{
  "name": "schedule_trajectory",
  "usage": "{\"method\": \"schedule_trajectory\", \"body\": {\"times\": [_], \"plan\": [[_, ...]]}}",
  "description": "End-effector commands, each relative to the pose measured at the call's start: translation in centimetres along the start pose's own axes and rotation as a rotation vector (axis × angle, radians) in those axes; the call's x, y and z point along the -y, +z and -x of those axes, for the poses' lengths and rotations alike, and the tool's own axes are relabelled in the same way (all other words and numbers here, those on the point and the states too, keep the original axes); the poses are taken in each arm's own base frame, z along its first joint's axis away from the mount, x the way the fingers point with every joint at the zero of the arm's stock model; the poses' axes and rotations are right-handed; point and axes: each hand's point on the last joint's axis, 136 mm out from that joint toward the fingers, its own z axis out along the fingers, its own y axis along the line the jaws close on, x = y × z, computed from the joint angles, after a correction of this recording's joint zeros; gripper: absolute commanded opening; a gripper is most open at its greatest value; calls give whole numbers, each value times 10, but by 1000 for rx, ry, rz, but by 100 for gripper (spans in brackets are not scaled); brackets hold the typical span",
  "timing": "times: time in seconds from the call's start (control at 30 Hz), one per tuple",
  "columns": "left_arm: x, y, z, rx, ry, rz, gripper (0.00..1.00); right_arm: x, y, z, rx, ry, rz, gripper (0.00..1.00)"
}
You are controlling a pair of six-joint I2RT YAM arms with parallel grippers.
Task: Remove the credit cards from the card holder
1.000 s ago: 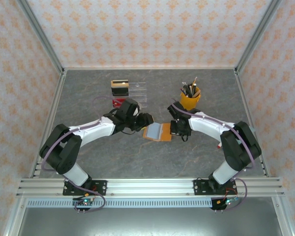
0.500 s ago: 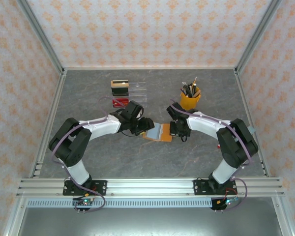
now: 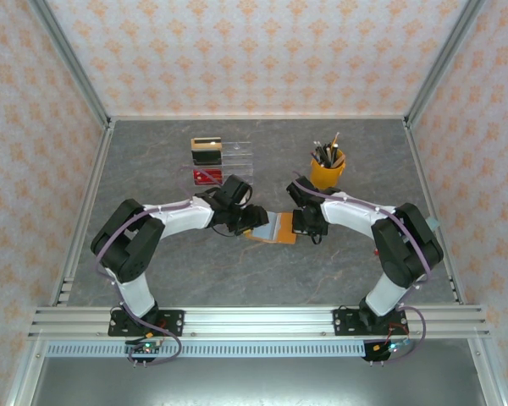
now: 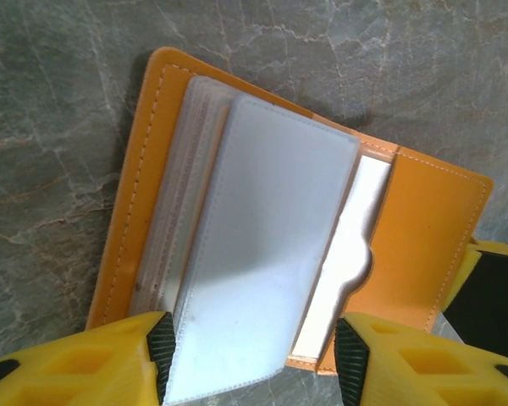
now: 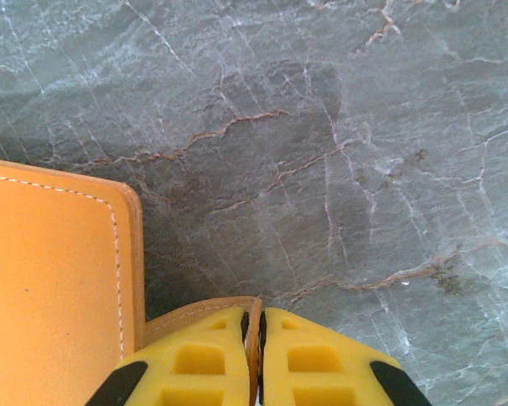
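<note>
The orange card holder (image 3: 275, 228) lies open on the table between both arms. In the left wrist view its orange cover (image 4: 423, 245) frames a stack of clear plastic sleeves (image 4: 262, 245), and a white card (image 4: 343, 262) sits in the right-hand pocket. My left gripper (image 4: 256, 365) is open, its fingers (image 4: 161, 359) either side of the raised top sleeve's lower edge. My right gripper (image 5: 252, 334) is shut on the thin orange edge of the holder's cover (image 5: 51, 279). From above, the left gripper (image 3: 256, 218) and right gripper (image 3: 308, 225) flank the holder.
A clear acrylic stand (image 3: 224, 162) with a few cards stands at the back left. A yellow cup of pens (image 3: 327, 171) stands behind the right arm. The grey marbled table (image 3: 237, 271) is bare toward the front.
My left arm has lowered its gripper at the holder's left side. The right gripper and the holder have stayed in place.
</note>
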Motion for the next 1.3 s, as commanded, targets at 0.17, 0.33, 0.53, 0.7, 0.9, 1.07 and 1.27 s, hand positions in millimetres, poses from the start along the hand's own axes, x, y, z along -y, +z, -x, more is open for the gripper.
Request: {"method": "schedule_trajectory", "body": {"times": [0.17,0.33,0.53,0.7,0.9,1.07,1.27], "plan": [[-11,2,1,18,43,84,62,-1,2,6,11,-6,-9,9],[-6,9,-6,-11,56,76,62,-1,2,7,12,-6,-6,9],[8,14,-11,-53,61,7,62,-3,5,6,3,-8,1,9],[20,16,-14,-79,65,-57,61,-6,7,6,-1,-7,13,9],[31,23,-18,-113,62,-106,61,-10,6,7,-1,-4,33,9],[34,26,-19,-120,70,-94,57,-12,4,8,-4,6,63,9],[17,27,-18,-98,55,-20,41,-12,-13,18,36,25,96,13]]}}
